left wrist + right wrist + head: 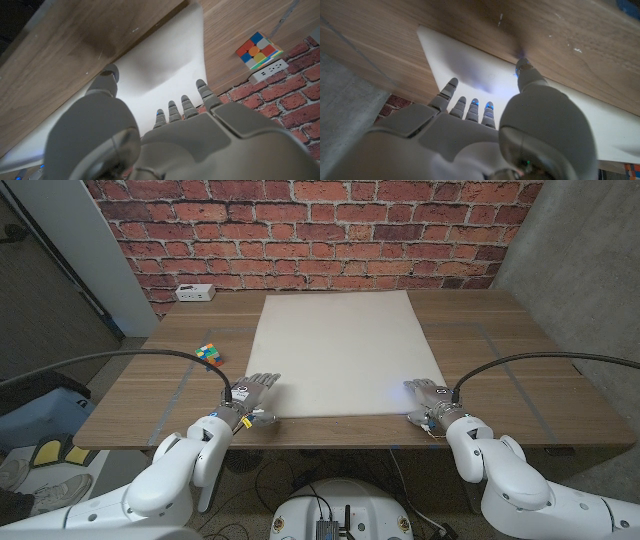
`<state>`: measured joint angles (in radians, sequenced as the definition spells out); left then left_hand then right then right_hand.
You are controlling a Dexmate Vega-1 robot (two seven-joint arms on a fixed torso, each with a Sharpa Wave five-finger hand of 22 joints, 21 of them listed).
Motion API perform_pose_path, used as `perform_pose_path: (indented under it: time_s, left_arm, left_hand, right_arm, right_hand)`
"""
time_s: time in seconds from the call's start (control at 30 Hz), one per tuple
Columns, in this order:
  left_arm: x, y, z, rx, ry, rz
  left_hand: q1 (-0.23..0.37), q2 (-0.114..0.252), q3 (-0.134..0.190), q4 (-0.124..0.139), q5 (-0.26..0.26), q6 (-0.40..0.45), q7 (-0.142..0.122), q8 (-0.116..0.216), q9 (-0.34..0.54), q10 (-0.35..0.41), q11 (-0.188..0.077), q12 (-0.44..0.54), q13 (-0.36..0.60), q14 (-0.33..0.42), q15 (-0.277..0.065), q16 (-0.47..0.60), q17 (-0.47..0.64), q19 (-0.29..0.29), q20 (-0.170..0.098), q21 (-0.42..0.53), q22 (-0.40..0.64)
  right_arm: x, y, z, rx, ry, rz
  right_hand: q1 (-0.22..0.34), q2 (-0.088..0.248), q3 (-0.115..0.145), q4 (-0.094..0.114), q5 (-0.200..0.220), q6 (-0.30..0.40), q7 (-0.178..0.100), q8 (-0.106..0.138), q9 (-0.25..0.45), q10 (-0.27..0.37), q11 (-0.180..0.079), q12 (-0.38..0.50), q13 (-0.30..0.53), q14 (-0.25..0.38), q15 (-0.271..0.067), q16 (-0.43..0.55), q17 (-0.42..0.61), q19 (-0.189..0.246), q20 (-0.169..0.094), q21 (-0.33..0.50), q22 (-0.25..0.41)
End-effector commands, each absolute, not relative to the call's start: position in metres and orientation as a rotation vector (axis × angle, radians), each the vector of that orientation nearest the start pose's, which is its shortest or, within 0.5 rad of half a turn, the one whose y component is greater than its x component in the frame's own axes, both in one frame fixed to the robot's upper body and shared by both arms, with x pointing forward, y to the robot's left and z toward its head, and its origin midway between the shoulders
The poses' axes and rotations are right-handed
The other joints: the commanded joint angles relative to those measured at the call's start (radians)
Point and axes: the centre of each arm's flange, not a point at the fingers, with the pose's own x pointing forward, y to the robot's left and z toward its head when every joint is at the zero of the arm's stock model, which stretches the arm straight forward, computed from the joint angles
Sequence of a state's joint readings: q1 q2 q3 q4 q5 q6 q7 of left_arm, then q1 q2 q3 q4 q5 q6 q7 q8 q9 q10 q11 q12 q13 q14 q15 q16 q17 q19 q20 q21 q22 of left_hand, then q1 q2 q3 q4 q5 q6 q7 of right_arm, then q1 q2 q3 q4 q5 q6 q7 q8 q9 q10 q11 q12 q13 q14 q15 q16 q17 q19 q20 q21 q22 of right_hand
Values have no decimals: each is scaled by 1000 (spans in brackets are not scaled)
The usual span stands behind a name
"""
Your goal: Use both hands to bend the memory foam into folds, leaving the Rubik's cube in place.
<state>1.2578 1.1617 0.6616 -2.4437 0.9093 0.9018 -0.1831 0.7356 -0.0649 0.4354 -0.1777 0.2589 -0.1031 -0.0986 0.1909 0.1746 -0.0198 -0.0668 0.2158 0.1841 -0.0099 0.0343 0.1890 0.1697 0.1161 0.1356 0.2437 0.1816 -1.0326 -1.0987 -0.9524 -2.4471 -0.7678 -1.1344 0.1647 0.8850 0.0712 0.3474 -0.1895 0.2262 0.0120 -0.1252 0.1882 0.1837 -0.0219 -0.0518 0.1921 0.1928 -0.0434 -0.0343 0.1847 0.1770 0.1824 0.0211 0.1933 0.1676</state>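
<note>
Memory foam (340,352) unmarked; Rubik's cube (209,353) unlabelled

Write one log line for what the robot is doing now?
left robot hand: on flat white memory foam sheet | right robot hand: same | colourful Rubik's cube: apart

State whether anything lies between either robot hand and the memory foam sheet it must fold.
Nothing visible does. The left hand and right hand are already at the near corners of the memory foam. The Rubik's cube sits apart on the table, left of the foam.
</note>
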Motion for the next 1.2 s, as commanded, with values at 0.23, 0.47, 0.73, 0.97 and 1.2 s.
perform_pose_path:
  time_s: [0.23,0.47,0.73,0.97,1.2]
  left_arm:
    - [454,224,-109,1769,-186,83]
    - [461,228,-113,1738,-164,83]
    - [464,233,-114,1665,-187,108]
    - [463,236,-114,1617,-255,146]
    - [457,235,-110,1581,-353,183]
  left_hand:
    - [98,55,36,5,-19,24,26,13,5,24,1,7,6,27,-6,2,5,30,-6,0,3]
    - [355,228,148,-13,-56,120,74,27,9,115,1,24,7,108,-26,5,2,77,-18,4,8]
    - [598,274,226,10,-60,327,37,58,15,321,-84,77,6,272,-118,24,12,102,-12,39,32]
    - [557,271,269,139,-76,508,47,90,19,498,-87,116,6,436,-152,50,9,205,-63,112,45]
    - [526,254,284,150,-79,609,47,100,19,592,-91,125,6,533,-171,41,-1,265,-90,159,47]
  right_arm:
    - [466,-213,-132,-1629,-48,-37]
    - [474,-214,-132,-1645,-28,-29]
    - [487,-216,-135,-1658,9,-12]
    - [486,-220,-138,-1659,-139,-103]
    - [479,-221,-137,-1617,-332,-208]
  right_hand:
    - [57,-4,20,2,3,-20,-12,-1,5,-26,-9,-5,2,-15,-6,-1,3,0,-11,-4,2]
    - [134,20,52,3,0,-25,-28,3,6,-38,-24,-2,2,-18,-17,3,4,-3,-24,-4,2]
    - [346,76,148,-2,-13,28,-65,21,6,0,-70,14,2,3,-98,11,5,-2,-87,0,4]
    - [406,79,75,45,-53,388,-25,94,5,340,-64,91,5,353,-162,140,44,206,-112,70,15]
    - [297,116,-21,118,-49,858,22,196,8,740,-57,198,27,678,-183,371,187,333,-103,137,28]
